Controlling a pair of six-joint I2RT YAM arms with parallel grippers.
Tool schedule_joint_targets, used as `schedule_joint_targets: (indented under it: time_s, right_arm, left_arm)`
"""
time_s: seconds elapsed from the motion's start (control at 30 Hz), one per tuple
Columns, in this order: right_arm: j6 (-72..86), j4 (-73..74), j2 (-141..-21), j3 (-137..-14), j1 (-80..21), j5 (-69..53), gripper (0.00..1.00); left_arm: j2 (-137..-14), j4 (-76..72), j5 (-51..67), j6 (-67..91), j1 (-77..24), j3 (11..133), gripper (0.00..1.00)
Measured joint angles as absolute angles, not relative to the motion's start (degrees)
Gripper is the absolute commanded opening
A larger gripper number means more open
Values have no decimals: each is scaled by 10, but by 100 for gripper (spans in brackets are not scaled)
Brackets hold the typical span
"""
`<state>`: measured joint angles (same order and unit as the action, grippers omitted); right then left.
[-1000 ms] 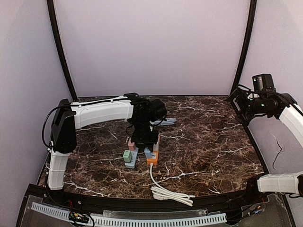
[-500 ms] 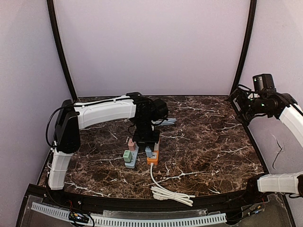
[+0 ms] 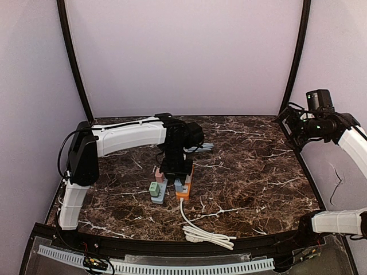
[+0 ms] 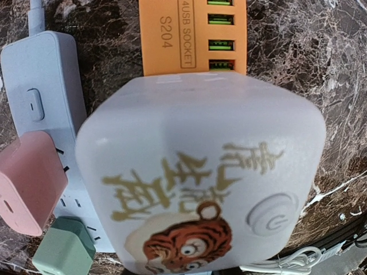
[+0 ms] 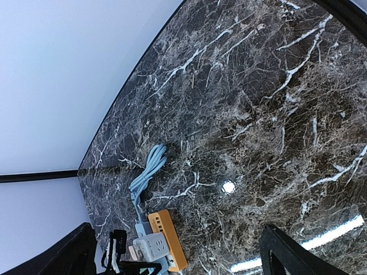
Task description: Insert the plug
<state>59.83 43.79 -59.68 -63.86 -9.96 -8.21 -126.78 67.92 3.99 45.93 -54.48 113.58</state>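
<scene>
We see the white tiger-printed plug (image 4: 200, 172) filling the left wrist view, the orange socket strip (image 4: 192, 34) at its 12 o'clock. We cannot tell whether the left fingers (image 3: 175, 167) grip it. The right fingers (image 5: 287, 252) spread wide, well apart above the worktop (image 5: 275, 114).

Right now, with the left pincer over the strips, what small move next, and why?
Probably ease the cube straight down: in the left wrist view it covers the orange strip just past the USB ports, apart from the pink plug; whether its prongs are seated is hidden.
</scene>
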Motion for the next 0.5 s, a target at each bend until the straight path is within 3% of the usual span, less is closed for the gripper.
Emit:
schedule_joint_targets:
  time_s: [0.5]
  right_arm:
    - [598, 438, -597, -638, -97, -87, 99]
  left_arm:
    - [-1284, 695, 37, 459, -545, 1155, 1]
